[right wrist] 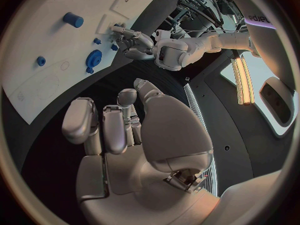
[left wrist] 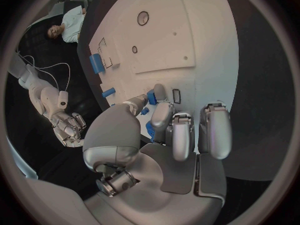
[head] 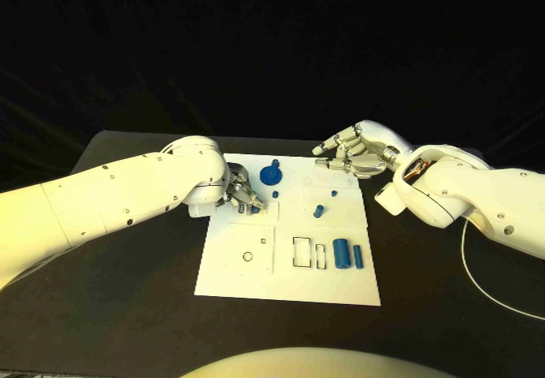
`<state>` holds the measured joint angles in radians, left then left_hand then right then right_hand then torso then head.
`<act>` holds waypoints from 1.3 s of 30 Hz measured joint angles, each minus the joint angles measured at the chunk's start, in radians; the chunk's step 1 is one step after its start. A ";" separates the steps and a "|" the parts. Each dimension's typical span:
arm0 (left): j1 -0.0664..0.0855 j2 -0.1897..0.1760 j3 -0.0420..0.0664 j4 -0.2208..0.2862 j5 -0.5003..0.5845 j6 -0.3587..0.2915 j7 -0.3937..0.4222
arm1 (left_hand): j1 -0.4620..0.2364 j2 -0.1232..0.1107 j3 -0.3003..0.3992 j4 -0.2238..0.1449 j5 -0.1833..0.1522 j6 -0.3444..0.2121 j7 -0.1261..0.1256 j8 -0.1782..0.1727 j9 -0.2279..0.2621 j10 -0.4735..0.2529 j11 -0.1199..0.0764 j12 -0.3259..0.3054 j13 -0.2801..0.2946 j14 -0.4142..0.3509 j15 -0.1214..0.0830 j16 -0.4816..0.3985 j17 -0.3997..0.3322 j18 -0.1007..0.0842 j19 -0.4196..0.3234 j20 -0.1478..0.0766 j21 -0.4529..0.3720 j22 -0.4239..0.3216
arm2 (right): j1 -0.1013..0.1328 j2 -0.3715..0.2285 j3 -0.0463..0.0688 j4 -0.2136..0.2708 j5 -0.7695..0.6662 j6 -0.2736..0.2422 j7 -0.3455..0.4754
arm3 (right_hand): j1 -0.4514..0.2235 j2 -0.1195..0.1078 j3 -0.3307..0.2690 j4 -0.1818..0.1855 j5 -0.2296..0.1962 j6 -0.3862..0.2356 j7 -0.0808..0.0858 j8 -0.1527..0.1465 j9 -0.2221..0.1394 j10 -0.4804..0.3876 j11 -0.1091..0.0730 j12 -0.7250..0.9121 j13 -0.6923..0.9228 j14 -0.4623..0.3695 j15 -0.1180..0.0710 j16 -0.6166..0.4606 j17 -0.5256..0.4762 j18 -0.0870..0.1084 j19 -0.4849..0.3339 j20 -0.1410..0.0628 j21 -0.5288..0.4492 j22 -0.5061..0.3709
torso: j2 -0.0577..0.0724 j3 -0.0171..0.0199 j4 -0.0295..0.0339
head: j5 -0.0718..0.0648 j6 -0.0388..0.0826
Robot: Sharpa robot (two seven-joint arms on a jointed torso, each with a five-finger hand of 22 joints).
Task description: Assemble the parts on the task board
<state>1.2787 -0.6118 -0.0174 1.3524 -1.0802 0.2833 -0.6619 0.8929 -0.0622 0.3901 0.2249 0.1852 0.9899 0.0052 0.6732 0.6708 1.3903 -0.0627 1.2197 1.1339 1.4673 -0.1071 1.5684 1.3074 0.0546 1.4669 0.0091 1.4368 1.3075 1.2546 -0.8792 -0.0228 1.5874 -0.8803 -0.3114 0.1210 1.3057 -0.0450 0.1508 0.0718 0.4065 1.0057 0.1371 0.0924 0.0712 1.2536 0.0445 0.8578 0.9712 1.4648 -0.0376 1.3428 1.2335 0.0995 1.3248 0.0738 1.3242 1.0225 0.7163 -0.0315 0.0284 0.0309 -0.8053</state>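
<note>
White task board [head: 239, 268] lies in the middle of the black counter [head: 102, 331]. At its far left edge the left hand [head: 241, 194] pinches a small blue part [left wrist: 152, 98] between thumb and fingers [left wrist: 160, 116]. A round blue part [head: 270, 175] sits just beside that hand. The right hand [head: 352, 154] hovers over the board's far right corner, fingers curled in, holding nothing. Two blue cylinders [head: 349, 254] lie on the near right of the board, well apart from both hands.

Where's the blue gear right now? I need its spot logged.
In the head view the blue gear lies near the task board's far edge, just right of the left robot hand.
</note>
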 measured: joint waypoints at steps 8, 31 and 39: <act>0.000 -0.016 0.006 0.012 0.000 -0.003 0.000 | 0.000 0.000 -0.016 0.003 0.000 0.000 0.000 0.000 -0.003 0.000 0.000 0.000 0.000 0.000 0.000 0.000 0.000 0.000 -0.002 -0.002 0.000 0.000 | 0.000 0.000 0.000 -0.001 0.000 0.000 0.000 | 0.000 0.000 0.000 0.000 0.000 0.000 0.000 0.000 0.000 0.000 0.000 0.000 0.000 0.000 0.000 0.000 0.000 0.000 0.000 0.000 0.000 -0.001 | 0.000 0.0002 0.0006 | -0.001 -0.001; 0.047 -0.073 0.069 0.032 0.022 -0.036 0.002 | 0.090 -0.022 -0.214 0.036 -0.098 -0.089 0.034 -0.045 -0.052 -0.092 0.031 -0.129 -0.155 -0.001 0.013 0.000 0.001 0.000 -0.010 0.002 -0.061 0.000 | -0.001 0.004 -0.001 -0.010 0.000 0.000 0.000 | -0.005 -0.005 0.003 0.003 -0.008 -0.003 0.003 0.000 0.000 0.000 0.000 0.000 -0.001 0.000 0.000 0.000 -0.001 0.000 -0.004 0.004 -0.003 -0.004 | 0.000 0.0006 0.0002 | -0.001 0.007; 0.063 -0.034 0.070 -0.109 0.031 -0.029 0.002 | 0.190 0.003 -0.276 0.030 -0.097 -0.135 0.077 -0.170 -0.165 -0.127 0.074 -0.181 -0.228 -0.003 0.044 0.000 0.001 0.000 -0.022 0.033 -0.083 0.000 | -0.002 0.006 -0.001 -0.014 0.000 0.000 0.000 | -0.005 -0.005 0.006 0.006 -0.014 -0.003 0.003 0.000 0.000 0.000 0.000 -0.006 -0.005 0.000 0.000 0.000 -0.002 0.000 -0.004 0.004 -0.007 -0.006 | 0.000 0.0005 -0.0003 | -0.001 0.014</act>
<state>1.3422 -0.6462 0.0524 1.2432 -1.0496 0.2539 -0.6601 1.0831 -0.0594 0.1138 0.2550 0.0886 0.8554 0.0818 0.5027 0.5053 1.2630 0.0110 1.0390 0.9055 1.4645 -0.0634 1.5684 1.3080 0.0546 1.4453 0.0416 1.3539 1.3073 1.2528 -0.8730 -0.0242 1.5731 -0.8803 -0.3115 0.1213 1.3004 -0.0503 0.1563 0.0773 0.3929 1.0027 0.1402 0.0924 0.0713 1.2537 0.0446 0.8517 0.9667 1.4647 -0.0376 1.3428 1.2318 0.0994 1.3213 0.0773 1.3170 1.0164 0.7163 -0.0311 0.0281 0.0300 -0.7915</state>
